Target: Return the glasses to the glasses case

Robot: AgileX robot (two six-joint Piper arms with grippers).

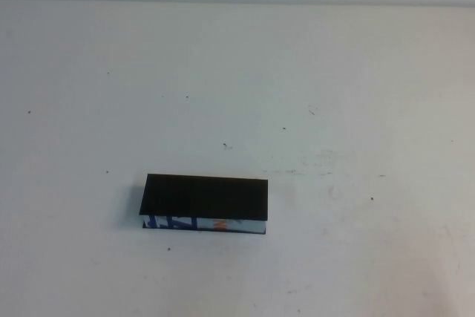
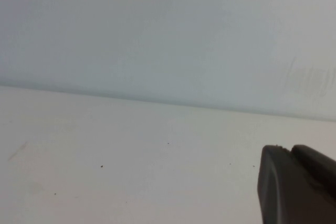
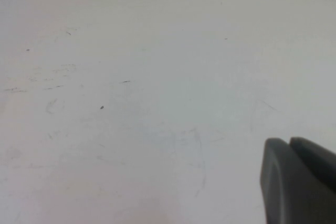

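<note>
The glasses case [image 1: 205, 200] lies on the white table, a little left of the middle and toward the near side in the high view. Its flat black lid is down, and the front strip patterned blue, white and orange faces me. The glasses are not in view. Neither arm shows in the high view. In the left wrist view my left gripper [image 2: 291, 153] shows as two dark fingers pressed together above bare table. In the right wrist view my right gripper [image 3: 290, 144] looks the same, shut and empty over bare table.
The white table [image 1: 334, 94] carries only small dark specks and faint scuffs. A pale wall [image 2: 168, 30] rises behind the table's far edge in the left wrist view.
</note>
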